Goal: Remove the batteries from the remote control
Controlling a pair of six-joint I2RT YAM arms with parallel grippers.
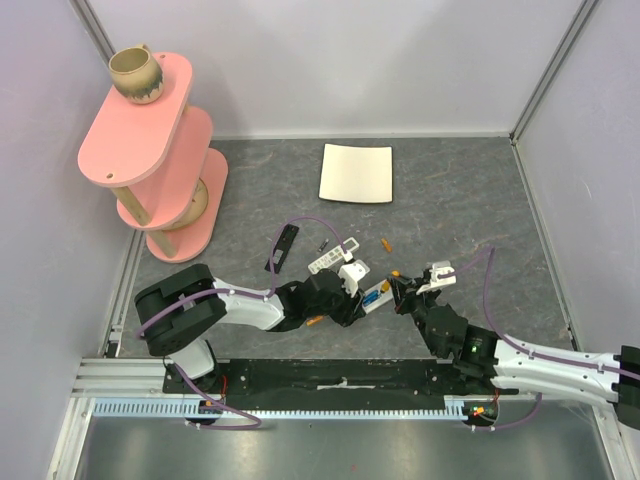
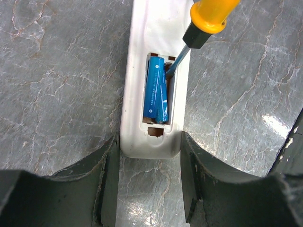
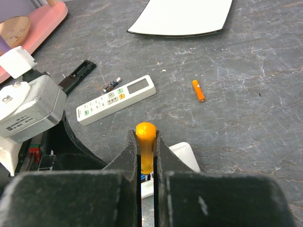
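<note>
The left gripper (image 2: 150, 144) clamps the bay end of the white remote control (image 2: 156, 33), which lies at the near middle of the table (image 3: 255, 104). Its jaws are partly open, pressed on the casing's sides. Two blue batteries (image 2: 156, 90) lie in the open bay. The right gripper (image 3: 146, 142), jaws narrow, pinches the orange handle of a screwdriver (image 2: 210, 14), whose tip reaches into the bay beside the cells. An orange battery (image 3: 198, 90) lies farther off, and a second, buttoned remote (image 3: 116, 99) lies to its left.

White remote control (image 2: 156, 38), blue batteries (image 2: 156, 92), orange-handled screwdriver (image 2: 210, 14)
</note>
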